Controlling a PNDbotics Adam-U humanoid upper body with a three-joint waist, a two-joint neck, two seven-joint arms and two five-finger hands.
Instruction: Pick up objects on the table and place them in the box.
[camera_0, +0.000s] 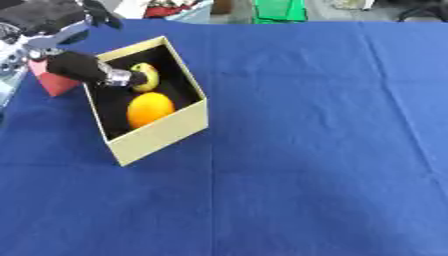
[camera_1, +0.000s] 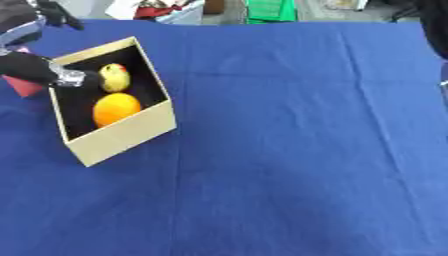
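Blue cloth-covered tabletop (camera_0: 306, 150) seen from above, creased in a faint grid. At upper left, an open cardboard box (camera_0: 166, 131), tan outside and black inside, set at an angle. Inside the box, two fruits: an orange (camera_0: 147, 109) toward the near end, and a yellow-green fruit with a touch of red (camera_1: 115, 77), perhaps an apple or lemon, toward the far end, just beside the orange.

Reaching in from the left edge, over the box's left wall, the left robot hand (camera_0: 122, 78), black with a silver joint, its tip above the yellow-green fruit. Its fingers are not curled round the fruit; cannot tell whether they are resting against it. More black and silver arm parts visible above it at the top left corner.

Behind the left robot hand, outside the box on the tabletop, a red block-like thing (camera_0: 51, 80), partly hidden.

At the top right edge in the right eye view, a dark shape, too unclear to name.

Beyond the tabletop's far edge, a green thing (camera_0: 280, 10) and some clutter.
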